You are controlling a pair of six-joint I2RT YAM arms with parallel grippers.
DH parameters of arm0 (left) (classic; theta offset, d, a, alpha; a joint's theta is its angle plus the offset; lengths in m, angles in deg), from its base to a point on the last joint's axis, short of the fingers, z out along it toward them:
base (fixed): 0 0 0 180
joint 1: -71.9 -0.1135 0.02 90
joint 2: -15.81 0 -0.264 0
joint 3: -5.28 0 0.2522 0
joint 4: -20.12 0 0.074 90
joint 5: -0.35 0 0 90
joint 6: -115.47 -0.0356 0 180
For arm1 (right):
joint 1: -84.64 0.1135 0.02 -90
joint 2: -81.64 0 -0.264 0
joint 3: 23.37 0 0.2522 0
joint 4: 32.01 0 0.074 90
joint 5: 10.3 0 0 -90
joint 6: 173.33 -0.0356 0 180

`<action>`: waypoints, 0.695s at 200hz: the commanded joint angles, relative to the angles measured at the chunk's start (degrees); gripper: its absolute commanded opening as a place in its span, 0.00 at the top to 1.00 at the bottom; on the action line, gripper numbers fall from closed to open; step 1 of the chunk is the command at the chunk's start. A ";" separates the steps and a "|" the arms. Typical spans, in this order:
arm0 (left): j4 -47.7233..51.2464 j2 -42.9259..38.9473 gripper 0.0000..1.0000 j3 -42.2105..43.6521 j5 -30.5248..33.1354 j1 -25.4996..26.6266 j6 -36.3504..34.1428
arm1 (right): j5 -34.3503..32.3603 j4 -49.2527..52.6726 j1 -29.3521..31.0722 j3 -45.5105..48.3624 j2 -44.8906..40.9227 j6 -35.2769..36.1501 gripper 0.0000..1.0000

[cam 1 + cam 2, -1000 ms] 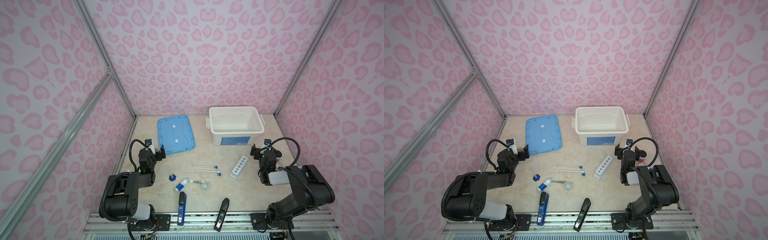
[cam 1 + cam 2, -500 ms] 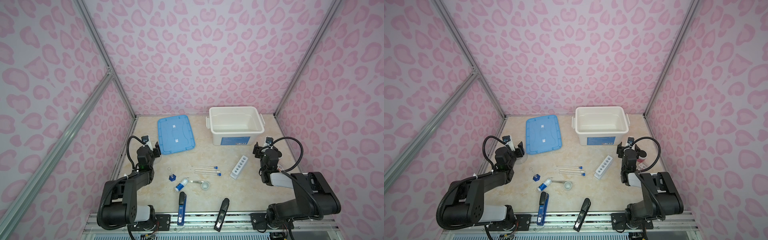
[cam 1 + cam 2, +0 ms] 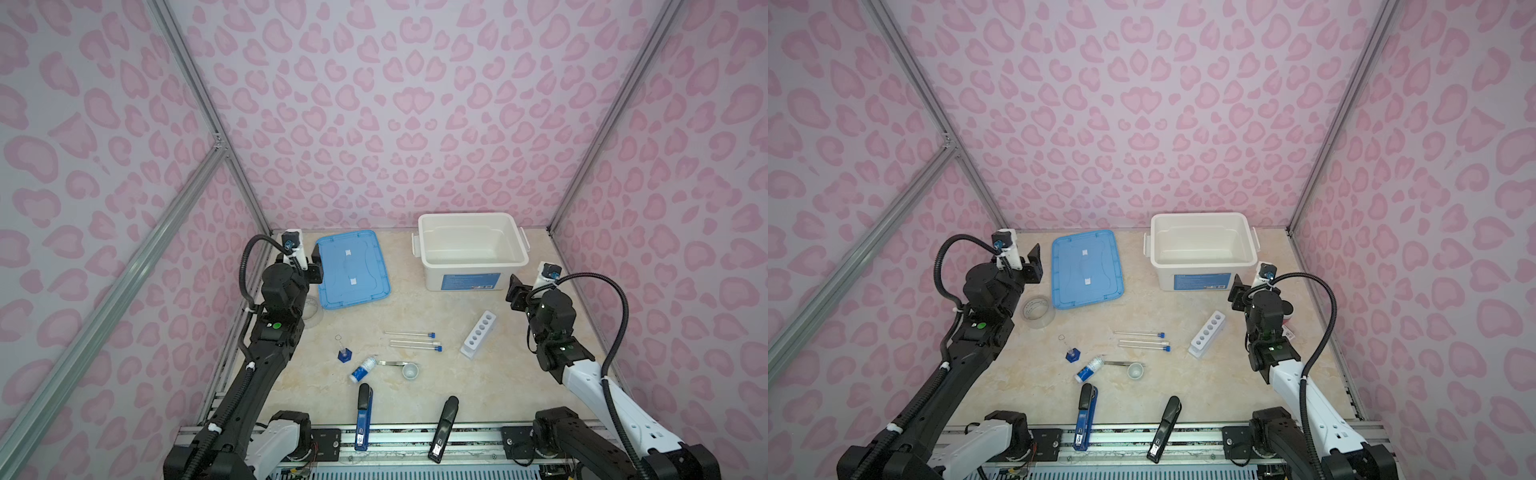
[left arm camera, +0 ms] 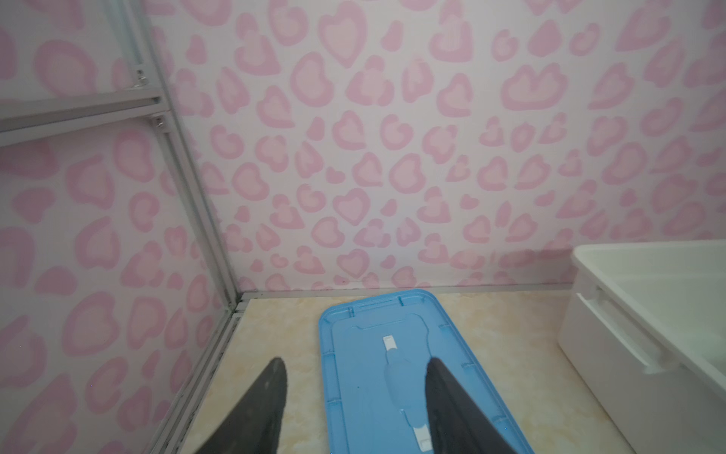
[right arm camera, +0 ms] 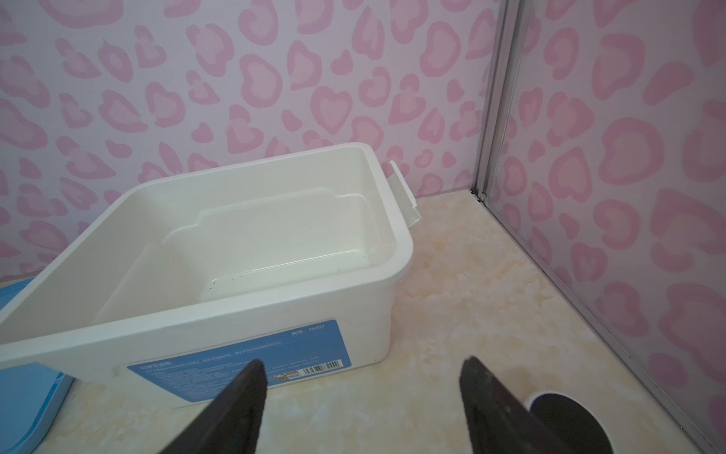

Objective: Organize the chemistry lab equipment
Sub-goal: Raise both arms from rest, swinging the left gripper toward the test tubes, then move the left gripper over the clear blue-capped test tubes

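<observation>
Left gripper [image 4: 355, 365]: jaws apart, empty — beside blue lid [image 4: 365, 393].
Right gripper [image 5: 363, 365]: jaws apart, empty — facing white bin [image 5: 196, 314].

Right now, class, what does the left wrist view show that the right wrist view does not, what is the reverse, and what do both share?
Only the left wrist view: the open left hand and two white patches on the blue lid. Only the right wrist view: the open right hand, the blue label on the white bin, and a black round object. Both: the lid, the bin, the beige table and the pink-patterned wall.
</observation>
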 commanded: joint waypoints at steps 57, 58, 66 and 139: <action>28.32 18.60 0.44 -14.49 -3.03 22.50 -23.61 | 6.91 14.88 1.05 -7.22 -2.04 -3.03 0.32; 28.72 18.82 0.44 -14.67 -3.24 22.68 -23.71 | 7.04 15.01 1.05 -7.27 -2.04 -2.98 0.32; 31.76 20.73 0.45 -16.07 -4.56 23.80 -24.21 | 8.16 15.75 1.05 -7.87 -1.95 -2.61 0.33; 46.55 32.82 0.49 -23.20 -10.24 30.64 -27.22 | 15.45 16.44 1.14 -8.26 -0.99 -0.84 0.37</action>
